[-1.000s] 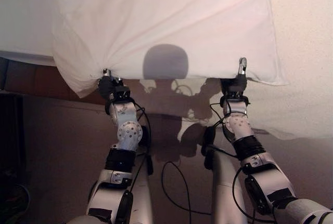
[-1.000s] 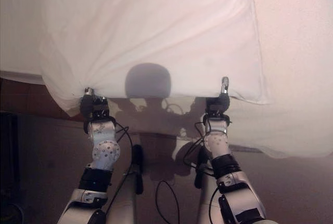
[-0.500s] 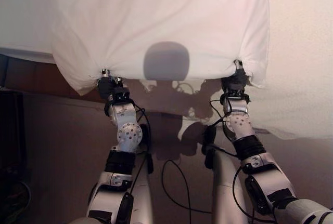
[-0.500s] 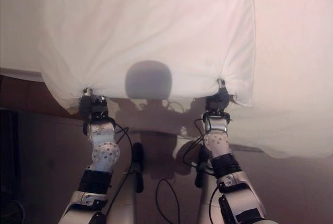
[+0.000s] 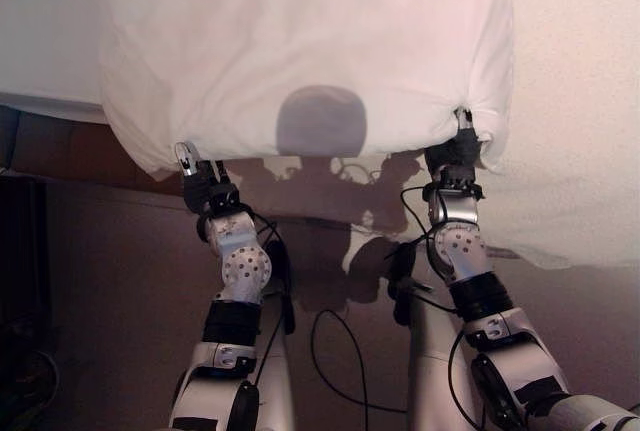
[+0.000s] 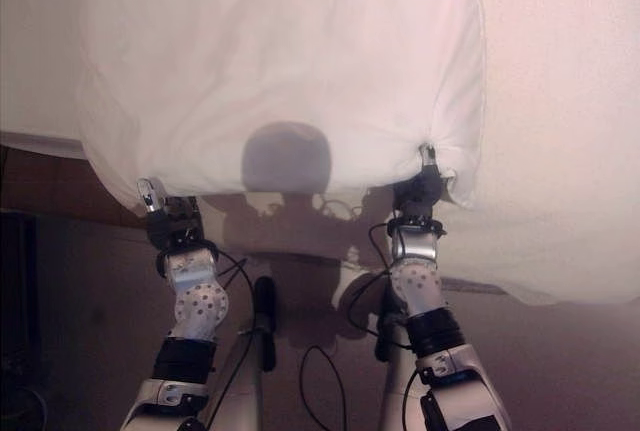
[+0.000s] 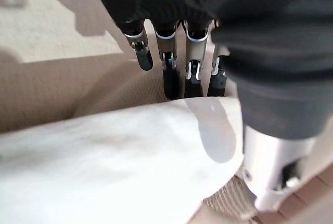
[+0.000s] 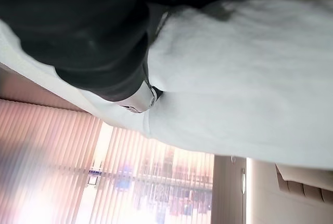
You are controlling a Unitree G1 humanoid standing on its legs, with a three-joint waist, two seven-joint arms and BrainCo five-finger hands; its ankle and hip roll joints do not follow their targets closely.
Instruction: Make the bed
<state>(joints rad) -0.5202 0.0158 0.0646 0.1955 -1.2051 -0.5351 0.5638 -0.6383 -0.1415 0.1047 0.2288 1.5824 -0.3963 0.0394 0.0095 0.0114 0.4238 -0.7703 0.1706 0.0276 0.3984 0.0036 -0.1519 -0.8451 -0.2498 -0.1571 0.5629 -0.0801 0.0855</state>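
A big white pillow (image 5: 300, 41) fills the upper middle of the eye views, over the bed. My right hand (image 5: 455, 156) is shut on the pillow's lower right corner, where the cloth bunches into it. In the right wrist view the pillow (image 8: 250, 78) lies against the hand's dark cover (image 8: 78, 26). My left hand (image 5: 200, 186) hangs just below the pillow's lower left edge, open and holding nothing. The left wrist view shows its fingers (image 7: 169, 73) straight above the pillow (image 7: 104, 172).
A cream textured bedspread (image 5: 580, 101) spreads out to the right and behind the pillow. A white mattress edge (image 5: 40, 41) lies at the left, with dark brown wood (image 5: 60, 151) under it. A window with vertical blinds (image 8: 104, 172) shows past the right hand.
My left hand has let go of the pillow's lower left corner and dropped slightly away with its fingers straight. My right hand has closed on the lower right corner, which drew inward.
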